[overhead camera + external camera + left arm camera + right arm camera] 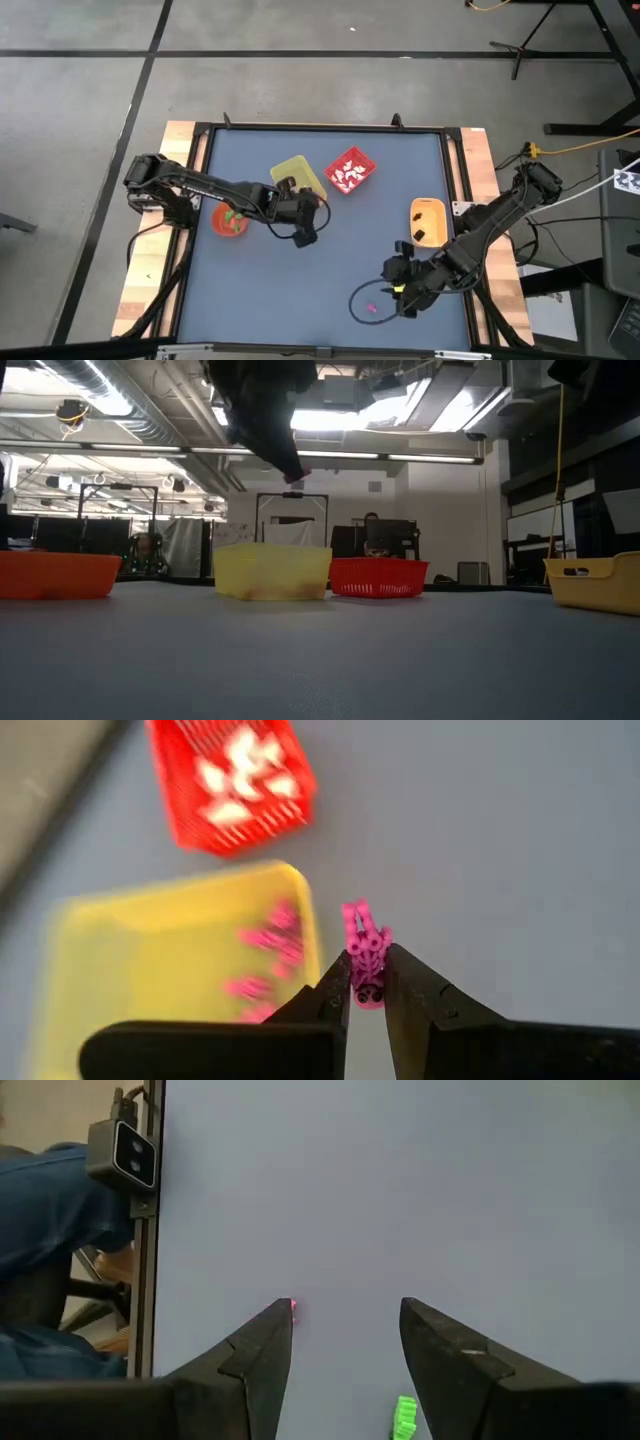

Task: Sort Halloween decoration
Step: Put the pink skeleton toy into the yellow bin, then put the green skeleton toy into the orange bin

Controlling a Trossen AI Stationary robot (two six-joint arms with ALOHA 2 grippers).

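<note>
My left gripper point(367, 970) is shut on a pink trinket point(364, 935) and hangs high over the table beside the yellow bin point(170, 960), which holds more pink trinkets. In the high view this gripper point(308, 232) is just near of the yellow bin point(298, 174). The red bin point(235, 785) holds white trinkets. My right gripper point(345, 1320) is open above the table's near right part point(398, 292). A green trinket point(404, 1418) lies on the table between its fingers, and a pink one point(292, 1305) lies beside one fingertip. My left gripper pinches the pink trinket's lower end point(368, 982) between its two fingertips. The rest of the trinket sticks out past the tips. The fingers slant down from the table's left, and the trinket point(295, 478) is lifted well clear of the table.
An orange bowl point(231, 221) with green trinkets sits left of my left gripper. An orange tray point(428, 222) with black pieces stands at the right. A dark cable loop point(358, 300) lies near the front edge around a pink trinket point(372, 308). A person's legs in blue jeans show beyond the table edge.
</note>
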